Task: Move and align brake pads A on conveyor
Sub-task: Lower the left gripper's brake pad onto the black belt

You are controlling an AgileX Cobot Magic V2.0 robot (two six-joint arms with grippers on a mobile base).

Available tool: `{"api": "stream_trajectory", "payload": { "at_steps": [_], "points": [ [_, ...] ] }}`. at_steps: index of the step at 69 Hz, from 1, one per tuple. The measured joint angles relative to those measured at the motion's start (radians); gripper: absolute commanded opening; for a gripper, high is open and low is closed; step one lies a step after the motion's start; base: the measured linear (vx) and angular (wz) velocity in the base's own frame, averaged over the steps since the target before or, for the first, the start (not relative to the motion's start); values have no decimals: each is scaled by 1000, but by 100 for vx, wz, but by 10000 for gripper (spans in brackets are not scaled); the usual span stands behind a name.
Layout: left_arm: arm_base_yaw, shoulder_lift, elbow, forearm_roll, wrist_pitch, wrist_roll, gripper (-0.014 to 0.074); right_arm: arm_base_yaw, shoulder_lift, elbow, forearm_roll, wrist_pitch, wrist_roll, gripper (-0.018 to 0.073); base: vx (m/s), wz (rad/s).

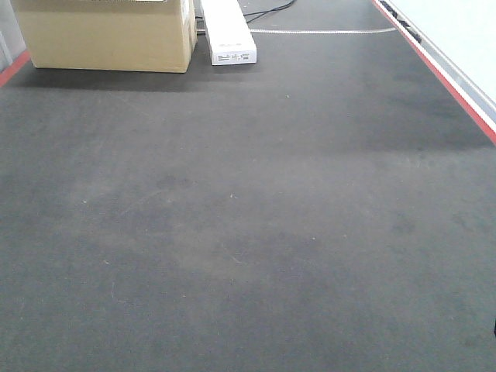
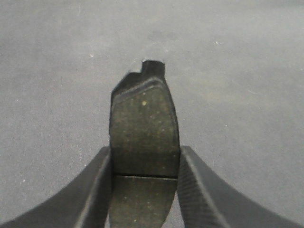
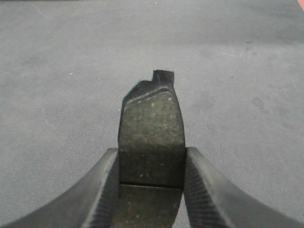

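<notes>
In the left wrist view a dark grey brake pad A (image 2: 144, 128) with a thin groove across its middle is clamped by its long edges in my left gripper (image 2: 145, 159), above the conveyor (image 2: 57, 71). The right wrist view shows the same kind of brake pad A (image 3: 151, 135) held between the jaws of my right gripper (image 3: 151, 159), over the belt (image 3: 61, 80). Each pad points away from the camera, its notched backing plate at the far end. The front view shows only the bare dark belt (image 1: 248, 217); neither gripper nor any pad appears there.
A cardboard box (image 1: 105, 35) stands at the belt's far left. Next to it lies a long white box (image 1: 227, 31). A red strip and metal rail (image 1: 457, 77) run along the right edge, and a red strip (image 1: 12, 70) shows at the far left.
</notes>
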Motion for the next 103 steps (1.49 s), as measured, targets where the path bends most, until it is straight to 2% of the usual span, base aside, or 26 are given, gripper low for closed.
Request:
{"api": "stream_trajectory", "payload": {
  "at_steps": [67, 76, 86, 103],
  "points": [
    [0, 0, 0, 0, -3, -1, -6, 0, 0, 0, 0, 0, 0, -7, 0, 0],
    [0, 8, -1, 2, -27, -75, -5, 0, 0, 0, 0, 0, 0, -7, 0, 0],
    [0, 123, -39, 39, -36, -170, -2, 0, 0, 0, 0, 0, 0, -7, 0, 0],
    [0, 457, -129, 90, -73, -199, 4, 0, 0, 0, 0, 0, 0, -7, 0, 0]
  ]
}}
